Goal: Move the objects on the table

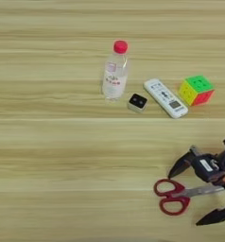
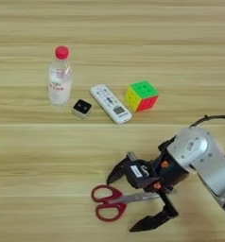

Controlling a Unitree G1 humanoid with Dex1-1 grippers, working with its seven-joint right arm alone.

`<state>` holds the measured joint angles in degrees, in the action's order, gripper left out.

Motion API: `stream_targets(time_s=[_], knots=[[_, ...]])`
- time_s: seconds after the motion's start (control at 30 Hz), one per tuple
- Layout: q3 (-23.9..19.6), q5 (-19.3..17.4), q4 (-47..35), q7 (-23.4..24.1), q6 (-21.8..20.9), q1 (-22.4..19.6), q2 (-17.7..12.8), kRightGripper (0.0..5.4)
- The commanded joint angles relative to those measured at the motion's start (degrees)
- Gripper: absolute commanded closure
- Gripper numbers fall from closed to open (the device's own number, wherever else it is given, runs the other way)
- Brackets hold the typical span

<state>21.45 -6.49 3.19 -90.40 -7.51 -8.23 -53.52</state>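
Red-handled scissors (image 2: 109, 202) lie flat on the wooden table (image 2: 38, 156) near its front, handles to the left, steel blades pointing right. My right gripper (image 2: 121, 202) hovers over the blades, open, one black finger (image 2: 118, 171) behind the scissors and the other (image 2: 150, 221) in front of them. The blades run between the two fingers. A white remote control (image 2: 110, 103) lies slantwise further back, and a multicoloured puzzle cube (image 2: 141, 95) sits just right of it.
A clear bottle with a red cap (image 2: 59, 76) stands upright at the back left. A tiny white cube with a black top (image 2: 82, 108) rests between the bottle and the remote. My silver forearm (image 2: 209, 163) enters from the right.
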Motion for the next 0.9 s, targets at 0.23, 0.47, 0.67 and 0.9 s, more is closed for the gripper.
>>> stream_targets(time_s=[0.23, 0.47, 0.67, 0.9], knots=[[-3.02, 5.18, 3.9, 6.97, -4.87, -2.17, 1.82, 0.03], [-2.47, 7.31, 6.71, 8.7, -7.26, -2.28, 3.01, 0.03], [-1.55, 7.88, 6.85, 8.26, -7.28, -1.94, 3.35, 0.03], [-1.07, 8.31, 7.53, 8.31, -7.41, -1.51, 3.34, 0.37]])
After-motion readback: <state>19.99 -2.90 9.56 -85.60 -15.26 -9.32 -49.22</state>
